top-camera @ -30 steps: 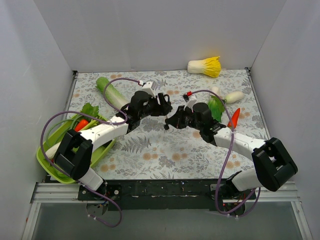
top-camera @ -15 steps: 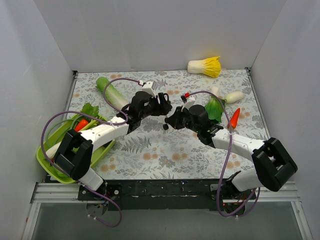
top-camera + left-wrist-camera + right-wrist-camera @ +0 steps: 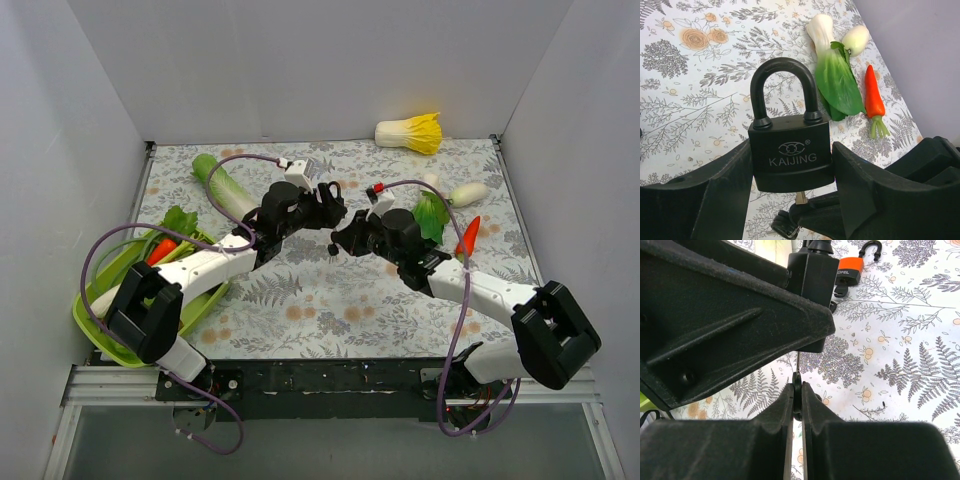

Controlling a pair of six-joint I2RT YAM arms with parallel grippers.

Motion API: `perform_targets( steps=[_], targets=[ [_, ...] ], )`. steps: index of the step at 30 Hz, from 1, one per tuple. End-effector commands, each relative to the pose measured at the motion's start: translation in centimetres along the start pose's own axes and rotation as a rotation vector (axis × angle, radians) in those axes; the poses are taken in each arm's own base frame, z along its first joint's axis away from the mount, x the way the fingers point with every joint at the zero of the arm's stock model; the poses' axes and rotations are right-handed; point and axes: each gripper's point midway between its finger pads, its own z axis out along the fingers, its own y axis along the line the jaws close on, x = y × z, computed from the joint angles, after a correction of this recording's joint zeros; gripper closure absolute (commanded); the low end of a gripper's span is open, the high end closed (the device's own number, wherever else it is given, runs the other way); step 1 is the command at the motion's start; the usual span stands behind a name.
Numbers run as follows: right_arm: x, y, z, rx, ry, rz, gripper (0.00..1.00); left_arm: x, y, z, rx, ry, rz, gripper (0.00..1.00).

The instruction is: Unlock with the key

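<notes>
Right fingers (image 3: 782, 440) stayed closed, key (image 3: 800, 198) under black padlock (image 3: 790, 155) marked "KAIJING"

The padlock (image 3: 790, 155) in my black left end effector (image 3: 791, 167) is showing matte black with pale grey lettering, the key (image 3: 800, 198) beneath glinting silver. The counter (image 3: 690, 75) is showing white, printed with grey ferns and tan roses. A pepper (image 3: 873, 97) is showing red, a second padlock (image 3: 850, 270) orange.

L gripper (image 3: 328, 208) & R gripper (image 3: 340, 238) tip-to-tip, mid table (image 3: 300, 305)
</notes>
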Motion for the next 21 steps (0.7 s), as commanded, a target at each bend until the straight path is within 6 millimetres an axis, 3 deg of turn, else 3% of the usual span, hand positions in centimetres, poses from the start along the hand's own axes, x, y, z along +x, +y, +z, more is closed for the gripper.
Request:
perform_targets(
  steps=[1, 21],
  targets=[
    [-13.2, 3.6, -1.8, -0.074, -0.419, 0.002, 0.99, 2.2, -4.7, -2.1, 0.151, 0.103, 0.029, 1.00],
    [-16.5, 3.2, -4.4, -0.055, -0.521, -0.007, 0.99, 3.1, -5.8, -2.2, 0.171, 0.106, 0.101, 1.00]
  ],
)
